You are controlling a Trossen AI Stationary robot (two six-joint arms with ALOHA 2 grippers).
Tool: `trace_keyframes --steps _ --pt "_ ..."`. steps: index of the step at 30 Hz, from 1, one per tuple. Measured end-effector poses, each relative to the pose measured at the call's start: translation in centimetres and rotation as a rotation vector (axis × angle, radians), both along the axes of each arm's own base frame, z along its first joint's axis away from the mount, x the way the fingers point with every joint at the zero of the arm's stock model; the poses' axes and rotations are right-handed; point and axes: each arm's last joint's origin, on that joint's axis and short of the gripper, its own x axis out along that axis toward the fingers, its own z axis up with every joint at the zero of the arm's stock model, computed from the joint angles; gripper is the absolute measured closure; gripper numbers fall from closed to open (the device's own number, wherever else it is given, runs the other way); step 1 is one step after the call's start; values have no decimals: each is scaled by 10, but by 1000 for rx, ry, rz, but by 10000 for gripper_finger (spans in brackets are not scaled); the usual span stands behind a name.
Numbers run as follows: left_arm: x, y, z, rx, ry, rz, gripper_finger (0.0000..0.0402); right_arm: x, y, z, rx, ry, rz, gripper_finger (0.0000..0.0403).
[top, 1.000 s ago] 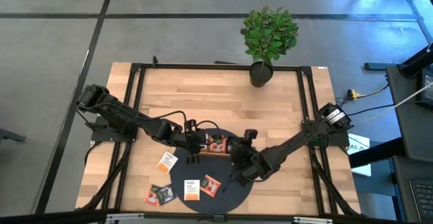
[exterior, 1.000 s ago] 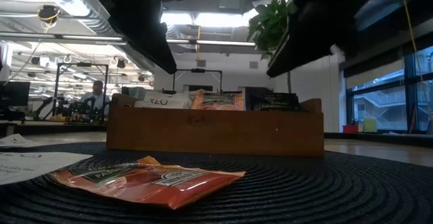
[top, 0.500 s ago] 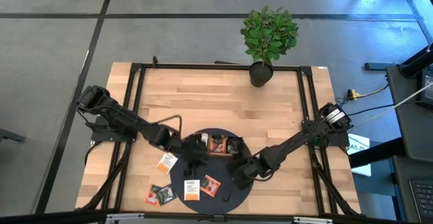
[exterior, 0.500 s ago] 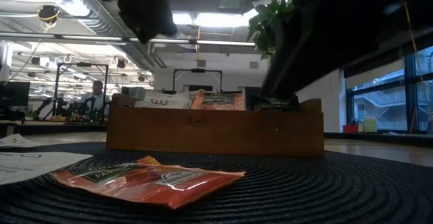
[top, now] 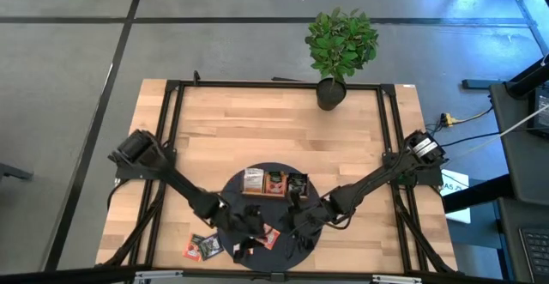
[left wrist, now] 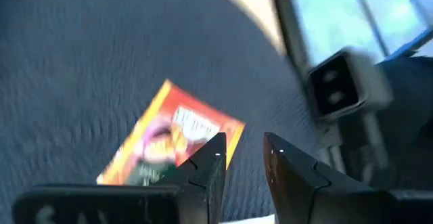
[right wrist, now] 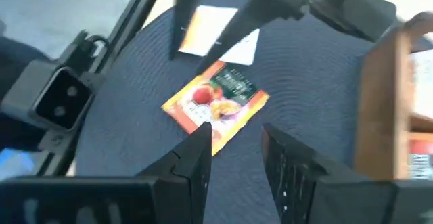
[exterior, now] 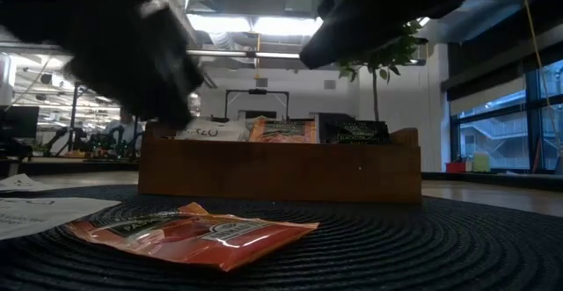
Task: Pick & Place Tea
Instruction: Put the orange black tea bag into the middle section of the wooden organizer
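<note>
While both arms reach over the dark round mat [top: 279, 200] at the counter's near edge, the left tool [left wrist: 242, 158] and the right tool [right wrist: 233, 146] each hover with fingers narrowly parted, holding nothing, above the orange-red sachet [right wrist: 215, 101] lying flat on that mat. Three sachets [exterior: 283, 130] stand in the wooden tray [exterior: 280, 170] toward the counter's middle; more [top: 201, 247] lie by the near left corner.

We're in a robotics lab here: exposed ceiling ducts [exterior: 97, 18] and strip lights, workstations with monitors [exterior: 18, 122] beyond the desk [top: 283, 138], grey concrete floor [top: 214, 27].
</note>
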Motion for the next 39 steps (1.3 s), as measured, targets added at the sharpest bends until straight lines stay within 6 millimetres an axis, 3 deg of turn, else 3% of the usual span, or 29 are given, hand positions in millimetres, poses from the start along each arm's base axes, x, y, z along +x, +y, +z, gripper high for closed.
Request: trace_keyframes --steps 4,12,21,26,39 --pt "0 -4 -22 -3 61 50 306 2 3 -10 46 32 -31 273" --pt "3 -6 -41 -26 113 80 306 6 6 -32 309 162 -323 272" --pt "3 -5 -42 -3 95 86 306 6 6 -33 472 209 -495 272" --pt "3 -6 -43 0 94 88 306 8 8 -47 518 249 -566 272" --pt "1 -7 -43 12 81 100 306 15 13 -70 593 293 -569 272"
